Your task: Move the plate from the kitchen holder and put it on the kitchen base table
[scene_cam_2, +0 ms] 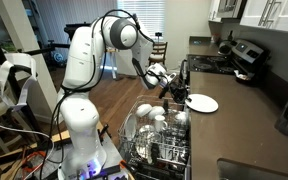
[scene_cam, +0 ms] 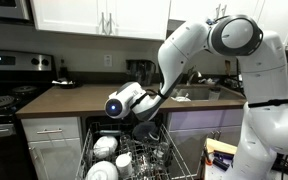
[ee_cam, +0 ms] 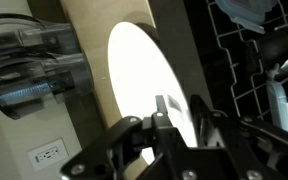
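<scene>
ITEM: plate [scene_cam_2: 202, 103], white, round, one piece

LOCATION: lies flat on the kitchen base table [scene_cam_2: 246, 112], face up, near the counter's front edge and above the open kitchen holder [scene_cam_2: 159, 140]. It is out of the tines. From where I stand the picking up looks only just begun.

END EFFECTOR: gripper [scene_cam_2: 172, 93] sits at the near rim of the plate. In the wrist view its two fingers [ee_cam: 162, 112] straddle the rim, one over the white face, one by the edge. I cannot tell whether they pinch the rim or are still closing on it.

HANDLING (judged): stiff, glazed, so slippery under smooth pads. Moderately heavy for its thinness. Brittle, so a drop or a knock on the counter edge could chip it. The best hold is on the rim, one finger above and one below, since the flat face offers nothing to grasp.

ORIENTATION: a disc, so no long axis. Its flat axis points straight up and the eating face is upward.

NEARBY: other white dishes [scene_cam_2: 154, 118] stand in the holder below, apart from the plate
</scene>
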Robot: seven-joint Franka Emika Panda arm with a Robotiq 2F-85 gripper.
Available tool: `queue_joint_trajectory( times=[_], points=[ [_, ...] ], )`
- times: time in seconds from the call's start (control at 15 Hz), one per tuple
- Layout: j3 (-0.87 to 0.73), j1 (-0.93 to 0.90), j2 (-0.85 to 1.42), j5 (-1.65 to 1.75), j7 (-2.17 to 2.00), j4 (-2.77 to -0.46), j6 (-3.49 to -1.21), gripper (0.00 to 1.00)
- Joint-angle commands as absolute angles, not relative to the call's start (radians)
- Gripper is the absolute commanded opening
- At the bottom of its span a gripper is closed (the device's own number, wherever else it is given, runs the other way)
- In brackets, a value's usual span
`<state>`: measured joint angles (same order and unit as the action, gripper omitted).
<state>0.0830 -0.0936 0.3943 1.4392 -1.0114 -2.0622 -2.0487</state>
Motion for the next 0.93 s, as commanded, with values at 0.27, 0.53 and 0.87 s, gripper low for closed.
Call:
queue_joint_trajectory(
  times=[0.27, 0.53, 0.87],
  points=[
    [0.093, -0.081, 0.360, 1.418, -0.900, -2.084, -2.127, 0.06],
    [0.089, -0.093, 0.360, 1.430, -0.910, -2.080, -2.095, 0.40],
    [0.089, -0.095, 0.361, 1.430, -0.910, -2.081, -2.089, 0.71]
  ],
)
